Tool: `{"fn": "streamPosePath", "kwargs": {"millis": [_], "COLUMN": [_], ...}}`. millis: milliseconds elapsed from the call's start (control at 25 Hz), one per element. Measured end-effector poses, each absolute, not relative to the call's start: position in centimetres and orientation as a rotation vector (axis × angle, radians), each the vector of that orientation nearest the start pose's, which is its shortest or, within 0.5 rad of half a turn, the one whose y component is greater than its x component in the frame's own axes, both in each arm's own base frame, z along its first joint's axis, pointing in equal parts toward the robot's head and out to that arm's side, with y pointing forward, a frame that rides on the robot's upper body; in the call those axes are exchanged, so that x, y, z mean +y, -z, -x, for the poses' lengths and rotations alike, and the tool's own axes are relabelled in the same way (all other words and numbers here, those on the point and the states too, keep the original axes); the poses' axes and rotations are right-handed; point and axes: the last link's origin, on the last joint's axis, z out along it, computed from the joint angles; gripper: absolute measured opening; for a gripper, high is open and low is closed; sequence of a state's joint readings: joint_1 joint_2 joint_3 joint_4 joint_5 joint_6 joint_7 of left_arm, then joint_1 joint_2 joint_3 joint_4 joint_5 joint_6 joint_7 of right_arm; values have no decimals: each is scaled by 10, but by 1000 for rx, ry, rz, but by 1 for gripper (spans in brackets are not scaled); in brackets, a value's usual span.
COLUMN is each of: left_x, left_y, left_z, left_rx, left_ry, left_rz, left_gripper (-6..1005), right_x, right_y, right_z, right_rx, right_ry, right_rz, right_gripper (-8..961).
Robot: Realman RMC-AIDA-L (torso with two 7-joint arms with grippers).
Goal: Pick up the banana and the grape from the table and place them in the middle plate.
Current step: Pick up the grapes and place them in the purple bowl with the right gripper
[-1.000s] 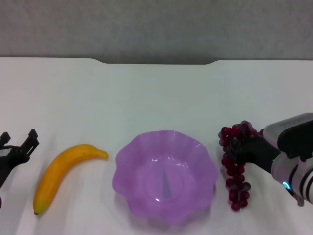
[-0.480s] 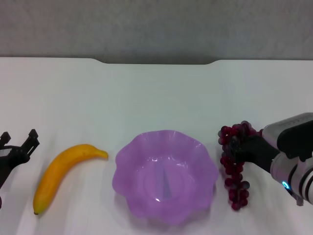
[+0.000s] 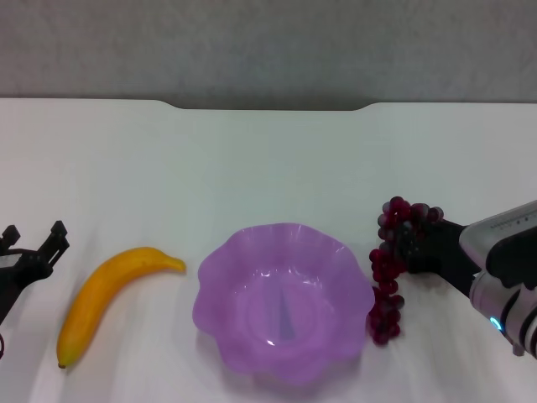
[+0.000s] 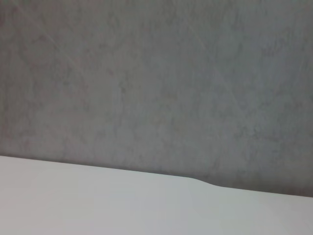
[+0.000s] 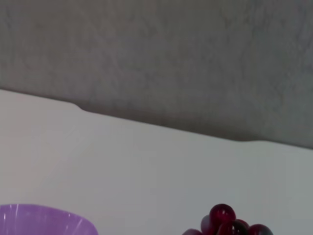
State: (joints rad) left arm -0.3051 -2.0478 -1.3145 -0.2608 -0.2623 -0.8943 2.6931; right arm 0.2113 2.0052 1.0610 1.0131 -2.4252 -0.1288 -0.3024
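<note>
The grape bunch [image 3: 388,269] hangs from my right gripper [image 3: 413,245], which is shut on its top part, lifted beside the right rim of the purple middle plate [image 3: 243,290]. The lower grapes dangle near the plate's right edge. The bunch's top also shows in the right wrist view [image 5: 227,224], with the plate's rim [image 5: 44,220] there too. The banana [image 3: 105,298] lies on the white table [image 3: 268,168] left of the plate. My left gripper [image 3: 32,245] is open at the far left, a little left of the banana.
The table's far edge has a notch [image 3: 268,107] at the middle, with a grey wall behind. The left wrist view shows only the wall and the table's far edge [image 4: 146,205].
My right gripper has lifted the grape bunch; the bunch now hangs shorter and closer to the plate's rim. The left arm and banana have not moved.
</note>
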Motion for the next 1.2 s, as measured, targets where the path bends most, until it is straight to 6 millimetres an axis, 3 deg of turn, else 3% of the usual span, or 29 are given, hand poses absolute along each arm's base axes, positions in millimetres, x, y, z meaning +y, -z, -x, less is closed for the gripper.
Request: {"fn": "streamPosePath", "kwargs": {"millis": [720, 960, 1200], "left_x": [307, 307, 307], "left_y": [12, 12, 13], "left_z": [380, 380, 379], "left_rx": [-899, -897, -896], "left_ry": [627, 626, 627], "left_rz": [1591, 1591, 1595], "left_gripper": [801, 801, 800], "right_x": [317, 316, 309], "right_y": [56, 53, 62], "right_z": [-240, -202, -171], "right_rx": [457, 336, 273], "right_ry": [-440, -516, -555], "right_rz": [1930, 1945, 2033], "right_gripper": [282, 281, 279]}}
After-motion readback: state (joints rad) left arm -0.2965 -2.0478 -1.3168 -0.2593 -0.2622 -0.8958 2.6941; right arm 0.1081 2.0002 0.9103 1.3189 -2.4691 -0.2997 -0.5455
